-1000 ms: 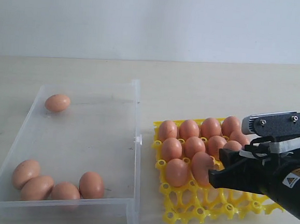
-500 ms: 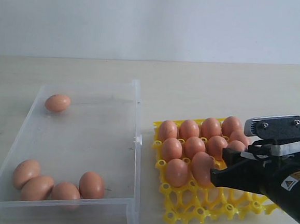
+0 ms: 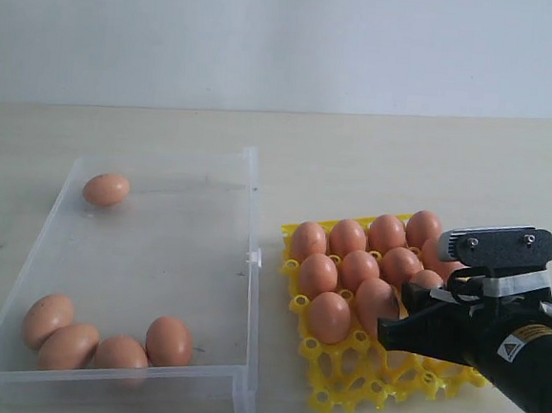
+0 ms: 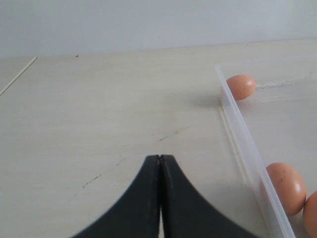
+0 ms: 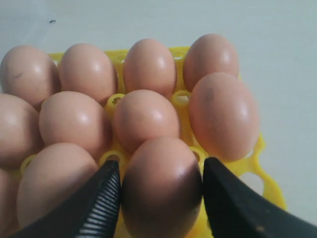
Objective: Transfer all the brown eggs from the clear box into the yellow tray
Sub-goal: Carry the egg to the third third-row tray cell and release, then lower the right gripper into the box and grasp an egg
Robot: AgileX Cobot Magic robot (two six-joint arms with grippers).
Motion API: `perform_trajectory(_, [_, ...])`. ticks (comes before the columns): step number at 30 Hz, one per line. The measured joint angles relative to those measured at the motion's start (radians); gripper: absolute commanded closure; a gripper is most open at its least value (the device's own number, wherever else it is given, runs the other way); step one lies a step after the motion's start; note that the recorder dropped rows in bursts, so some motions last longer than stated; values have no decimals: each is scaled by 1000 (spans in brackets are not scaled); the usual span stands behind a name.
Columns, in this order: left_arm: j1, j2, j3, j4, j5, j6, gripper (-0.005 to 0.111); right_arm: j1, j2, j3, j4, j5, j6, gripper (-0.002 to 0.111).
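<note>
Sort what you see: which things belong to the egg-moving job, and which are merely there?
Belong to the job: brown eggs, clear box, yellow tray, right gripper gripping one egg.
Merely there: table, left gripper, shut, outside the box.

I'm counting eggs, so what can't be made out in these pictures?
- Right-hand cups of the yellow tray: exterior view, the right gripper covers them.
- Underside of the gripped egg: right wrist view, cut off by the edge.
- Most of the clear box: left wrist view, cut off by the edge.
</note>
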Motion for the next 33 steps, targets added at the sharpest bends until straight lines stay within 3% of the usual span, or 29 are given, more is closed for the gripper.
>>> perform_trajectory(3, [0, 0, 0, 0, 0, 0, 107, 0, 8, -2, -7, 0, 1, 51])
perform_trajectory(5, [0, 0, 0, 0, 0, 0, 107, 0, 11, -2, -9, 0, 3, 46])
perform_trajectory(15, [0, 0, 0, 0, 0, 0, 107, 0, -81, -2, -21, 13, -17, 45])
perform_trajectory(19, [0, 0, 0, 0, 0, 0, 107, 0, -208, -2, 32, 75, -161, 57])
perform_trajectory(24, [0, 0, 0, 0, 0, 0, 107, 0, -352, -50, 75, 223, -337, 106])
perform_trajectory(30, [0, 0, 0, 0, 0, 0, 107, 0, -402, -305, 82, 609, -469, 108])
perform_trajectory(33, [0, 0, 0, 0, 0, 0, 107, 0, -314, -586, 69, 856, -465, 108])
